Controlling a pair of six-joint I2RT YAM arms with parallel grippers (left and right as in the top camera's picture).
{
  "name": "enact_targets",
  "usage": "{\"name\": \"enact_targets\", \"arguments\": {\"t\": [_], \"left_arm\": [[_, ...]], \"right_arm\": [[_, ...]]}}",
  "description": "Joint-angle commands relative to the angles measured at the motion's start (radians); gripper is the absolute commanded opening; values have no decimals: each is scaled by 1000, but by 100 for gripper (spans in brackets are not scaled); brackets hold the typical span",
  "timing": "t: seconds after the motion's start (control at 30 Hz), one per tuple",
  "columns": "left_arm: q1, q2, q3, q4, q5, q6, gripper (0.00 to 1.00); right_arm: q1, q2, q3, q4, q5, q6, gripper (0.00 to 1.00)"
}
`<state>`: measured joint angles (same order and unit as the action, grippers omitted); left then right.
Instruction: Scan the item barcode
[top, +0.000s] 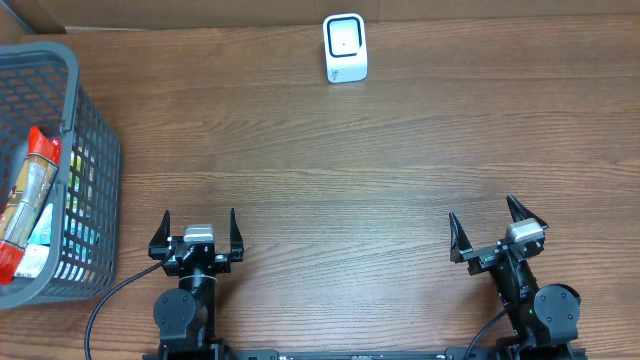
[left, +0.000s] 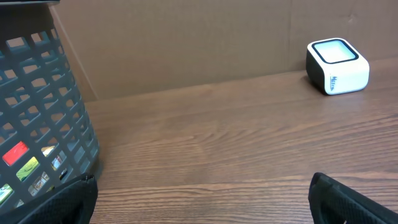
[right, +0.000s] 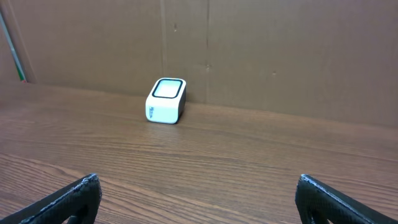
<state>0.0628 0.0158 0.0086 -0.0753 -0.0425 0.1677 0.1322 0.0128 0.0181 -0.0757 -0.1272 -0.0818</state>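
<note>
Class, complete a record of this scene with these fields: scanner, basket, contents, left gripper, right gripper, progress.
scanner: white barcode scanner, at the far edge of the wooden table
basket: grey mesh basket, on the left side
contents: packaged goods, with a red-and-gold packet on top
left gripper: open, empty, near the basket
right gripper: open, empty
progress: no item picked up yet

A small white barcode scanner (top: 345, 47) with a dark-rimmed window on its face is set upright at the far middle of the bench (top: 350, 170). A long red-ended packet (top: 28, 195) is laid in the grey mesh basket (top: 98, 190) at far left.
</note>
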Motion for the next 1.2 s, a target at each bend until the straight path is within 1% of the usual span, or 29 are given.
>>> {"name": "enact_targets", "arguments": {"t": [0.0,0.37,0.4,0.63,0.7,0.8,0.9,0.97,1.03,1.17], "left_arm": [[-4,-3,-4,3,-10,19,100],[-4,-3,-4,5,-25,32,100],[-4,-3,-4,5,-24,47,99],[-4,-3,-4,4,-7,44,100],[-5,-3,-3,0,32,19,100],[-5,-3,-3,16,63,19,100],[-4,-3,-3,50,241,18,100],[-4,-3,3,58,302,6,100],[-4,-3,29,48,306,-33,100],[-5,32,122,6,306,-34,100]], "right_arm": [[-3,-10,-10,6,-5,2,100],[-3,-10,-10,6,-5,2,100],[-3,-10,-10,5,-5,2,100],[-3,-10,-10,6,-5,2,100],[-3,-10,-10,6,-5,2,100],[-3,-10,-10,5,-5,2,100],[-3,-10,-10,6,-5,3,100],[-3,-10,-10,6,-5,2,100],[-3,-10,-10,6,-5,2,100],[-3,-10,-10,6,-5,3,100]]}}
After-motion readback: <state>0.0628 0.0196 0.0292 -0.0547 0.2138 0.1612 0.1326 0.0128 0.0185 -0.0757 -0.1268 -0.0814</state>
